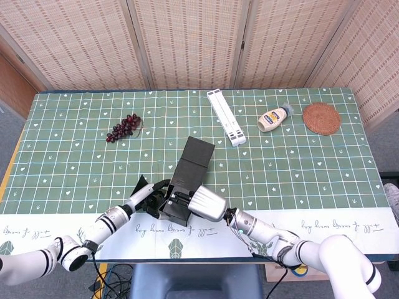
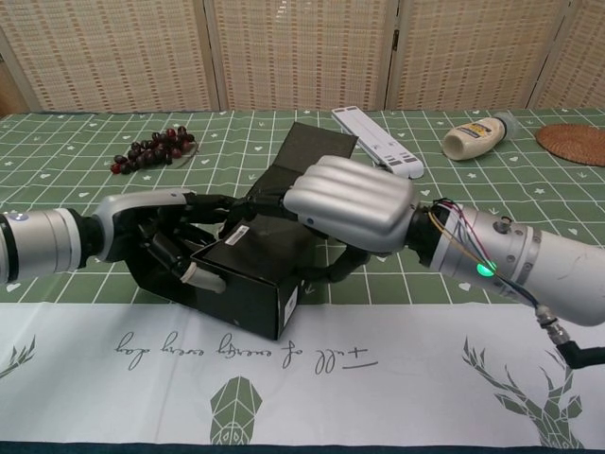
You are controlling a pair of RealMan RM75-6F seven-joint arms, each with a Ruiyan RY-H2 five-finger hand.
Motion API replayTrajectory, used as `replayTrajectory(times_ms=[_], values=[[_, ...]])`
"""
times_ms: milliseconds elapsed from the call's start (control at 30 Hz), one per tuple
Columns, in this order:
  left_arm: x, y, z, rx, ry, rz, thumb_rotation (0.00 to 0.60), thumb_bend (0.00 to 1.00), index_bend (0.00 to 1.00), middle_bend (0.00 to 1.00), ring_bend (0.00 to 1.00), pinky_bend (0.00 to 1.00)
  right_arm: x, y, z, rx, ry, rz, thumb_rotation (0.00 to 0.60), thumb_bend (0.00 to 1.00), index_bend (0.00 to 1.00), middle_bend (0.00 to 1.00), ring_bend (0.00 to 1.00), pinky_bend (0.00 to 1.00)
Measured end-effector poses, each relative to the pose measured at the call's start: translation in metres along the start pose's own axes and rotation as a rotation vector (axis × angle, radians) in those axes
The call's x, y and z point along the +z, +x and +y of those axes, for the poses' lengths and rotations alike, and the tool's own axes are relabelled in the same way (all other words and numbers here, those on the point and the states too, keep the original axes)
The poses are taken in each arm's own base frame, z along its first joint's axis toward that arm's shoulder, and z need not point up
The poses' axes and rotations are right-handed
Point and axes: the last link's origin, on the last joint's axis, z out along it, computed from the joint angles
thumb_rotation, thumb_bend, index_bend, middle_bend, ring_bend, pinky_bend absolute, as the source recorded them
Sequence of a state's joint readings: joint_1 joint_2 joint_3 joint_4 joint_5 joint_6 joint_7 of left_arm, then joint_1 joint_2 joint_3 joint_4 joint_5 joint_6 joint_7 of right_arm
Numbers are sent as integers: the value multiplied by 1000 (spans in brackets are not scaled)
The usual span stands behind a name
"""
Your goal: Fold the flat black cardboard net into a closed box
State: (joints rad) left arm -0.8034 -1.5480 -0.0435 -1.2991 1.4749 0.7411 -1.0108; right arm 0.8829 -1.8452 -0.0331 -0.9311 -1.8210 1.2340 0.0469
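Note:
The black cardboard box (image 1: 179,198) (image 2: 248,282) is partly folded and lies near the table's front edge. Its lid flap (image 1: 198,156) (image 2: 318,151) stands out toward the far side, not closed. My left hand (image 1: 149,197) (image 2: 163,238) grips the box's left end, with fingers curled against the side wall. From the right, my right hand (image 1: 206,203) (image 2: 352,202) holds the box, its fingers lying over the top and its thumb low against the right side. A white label (image 2: 236,233) shows on the box's top face.
Dark grapes (image 1: 123,127) (image 2: 151,149) lie at the back left. A long white folded stand (image 1: 225,117) (image 2: 376,140), a mayonnaise bottle (image 1: 274,118) (image 2: 480,138) and a woven coaster (image 1: 322,118) (image 2: 573,144) sit at the back right. The table's white front border (image 2: 284,359) runs just below the box.

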Motion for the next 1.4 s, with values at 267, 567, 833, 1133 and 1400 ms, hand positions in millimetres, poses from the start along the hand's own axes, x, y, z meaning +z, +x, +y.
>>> replayTrajectory(times_ms=[267, 567, 833, 1133, 1400], values=[[-1, -3, -2, 22, -5, -2, 600, 96, 131, 177, 479, 833, -1, 5, -1, -2, 8, 17, 600, 316, 166, 253, 689, 969], [0, -4, -4, 25, -6, 2, 600, 95, 131, 177, 479, 833, -6, 7, 1, -6, 10, 14, 600, 338, 220, 322, 728, 974], [0, -4, -4, 30, -6, 3, 600, 96, 131, 175, 477, 833, -11, 9, 3, -10, 8, -14, 600, 367, 247, 365, 774, 990], [0, -5, -3, 34, -8, 3, 600, 95, 131, 173, 476, 833, -14, 10, 3, -8, 11, -51, 600, 408, 332, 365, 774, 991], [0, -6, -1, 36, -13, 5, 600, 96, 131, 173, 476, 833, -15, 12, 2, -18, 15, -59, 600, 408, 344, 361, 774, 990]])
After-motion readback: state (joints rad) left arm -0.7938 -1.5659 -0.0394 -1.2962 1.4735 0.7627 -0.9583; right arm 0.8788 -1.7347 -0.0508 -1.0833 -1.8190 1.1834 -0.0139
